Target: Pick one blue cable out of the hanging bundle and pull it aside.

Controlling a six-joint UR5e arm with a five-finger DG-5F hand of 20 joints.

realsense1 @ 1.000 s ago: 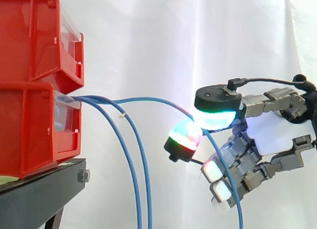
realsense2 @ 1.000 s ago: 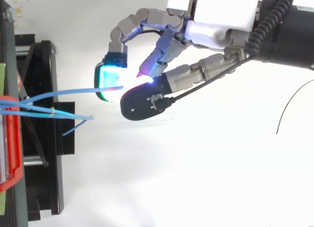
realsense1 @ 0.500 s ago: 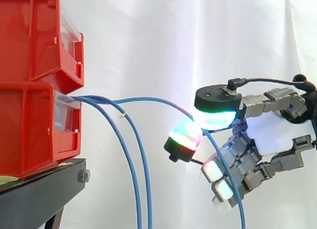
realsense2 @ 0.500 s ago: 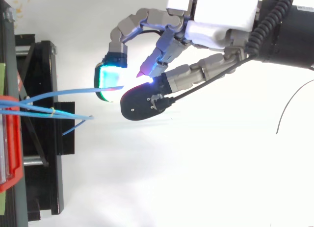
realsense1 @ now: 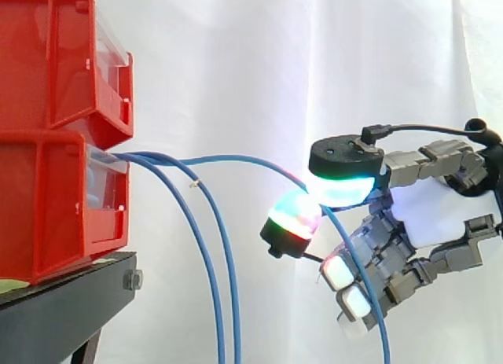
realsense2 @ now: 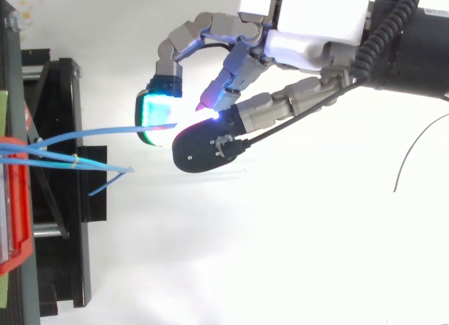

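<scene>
One blue cable (realsense1: 244, 157) arcs out of the lower red bin (realsense1: 55, 207) to my hand (realsense1: 428, 211) and then drops past the curled lower fingers. It runs between a cyan-glowing pad (realsense1: 339, 188) above and a red-green pad (realsense1: 292, 216) below, which pinch it. From above, the same cable (realsense2: 91, 134) ends at the cyan pad (realsense2: 156, 114) of my hand (realsense2: 316, 30). Two other blue cables (realsense1: 196, 183) hang from the bin straight down, well left of the hand.
Two red bins (realsense1: 47, 65) are stacked on a black stand (realsense1: 63, 317) at the left; from above the stand (realsense2: 63, 220) runs along the left edge. A white curtain hangs behind. Open space lies between the hanging cables and the hand.
</scene>
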